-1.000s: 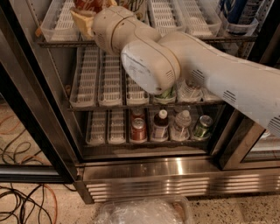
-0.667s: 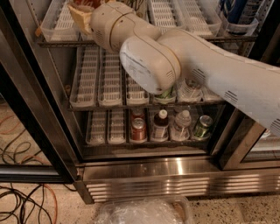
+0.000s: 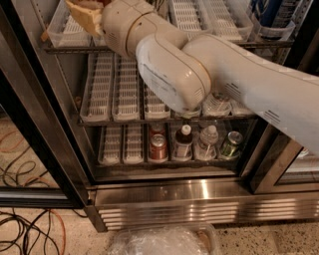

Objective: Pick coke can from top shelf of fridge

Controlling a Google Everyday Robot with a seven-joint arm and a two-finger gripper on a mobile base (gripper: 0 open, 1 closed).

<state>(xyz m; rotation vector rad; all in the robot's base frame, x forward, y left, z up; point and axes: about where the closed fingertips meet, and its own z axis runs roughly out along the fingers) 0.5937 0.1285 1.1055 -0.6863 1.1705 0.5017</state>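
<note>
My gripper [image 3: 83,15] is at the top left, reaching into the left lane of the top shelf [image 3: 199,20] of the fridge [image 3: 199,191]. The shelf holds clear lane trays with white slotted bottoms. A sliver of dark red, likely the coke can [image 3: 95,2], shows at the frame's top edge right beside the gripper. The rest of it is hidden by the wrist and cut off by the frame. My white arm [image 3: 209,74] runs across the fridge opening from the right.
The bottom rack holds a small red can [image 3: 158,148], a dark bottle [image 3: 184,142], a water bottle [image 3: 207,142] and a green can [image 3: 231,144]. Blue-and-white containers [image 3: 274,15] stand at the top right. The black door frame [image 3: 35,139] is on the left, with cables [image 3: 25,224] on the floor.
My gripper has edged slightly up and left at the top shelf. Less of the red shows beside it. The rest of the arm has hardly moved.
</note>
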